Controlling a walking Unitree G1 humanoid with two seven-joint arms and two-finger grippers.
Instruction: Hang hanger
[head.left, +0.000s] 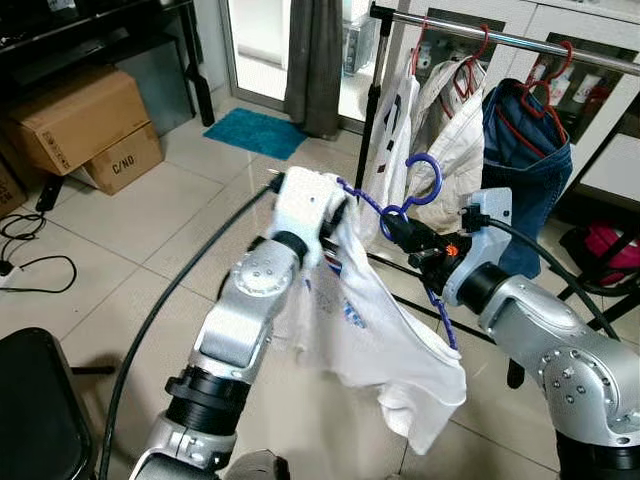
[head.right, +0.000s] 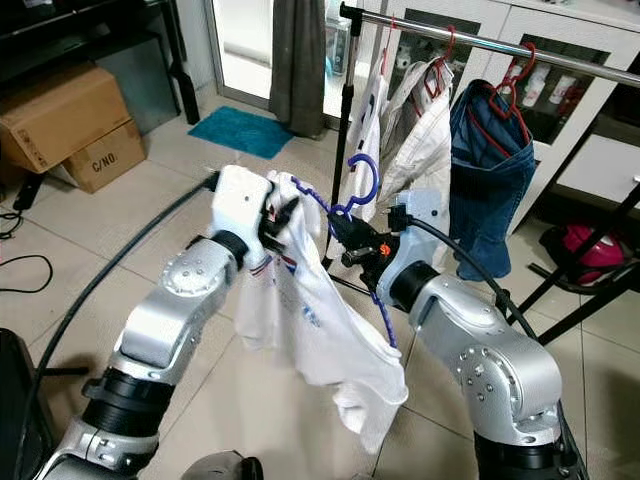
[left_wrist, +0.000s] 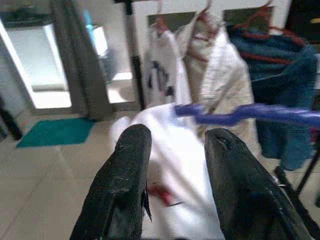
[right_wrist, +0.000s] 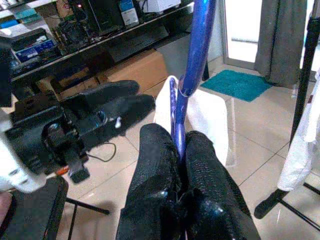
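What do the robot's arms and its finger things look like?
Both arms are shiny silver metal with round joints dotted with little screws and black rings near the shoulders. The left gripper has a white wrist block, the right gripper a pale blue one with an orange spot. Their fingers are long, black and rough. Black cables trail from both wrists.

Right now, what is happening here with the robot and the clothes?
The robot holds a blue hanger with a white shirt on it, in front of a clothes rail. The right gripper is shut on the hanger just below its hook. The left gripper is open by the shirt at the other end. The hanger is not yet on the rail.
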